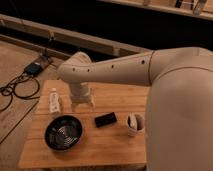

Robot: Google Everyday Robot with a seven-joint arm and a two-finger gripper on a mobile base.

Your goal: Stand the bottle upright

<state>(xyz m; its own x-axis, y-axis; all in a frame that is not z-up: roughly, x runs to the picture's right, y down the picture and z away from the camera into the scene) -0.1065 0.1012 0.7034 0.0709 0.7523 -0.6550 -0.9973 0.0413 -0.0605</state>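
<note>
The gripper (pixel 82 105) hangs low over the table (pixel 115 145), part open. It holds nothing. The bottle (pixel 54 100) is just beside it.

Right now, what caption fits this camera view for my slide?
Open gripper hangs above the wooden table beside the bottle, near a black bowl.

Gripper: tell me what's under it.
The gripper hangs over the wooden table, beside the bottle and apart from it. A black bowl also shows near it. The spot directly beneath is bare wood.
</note>
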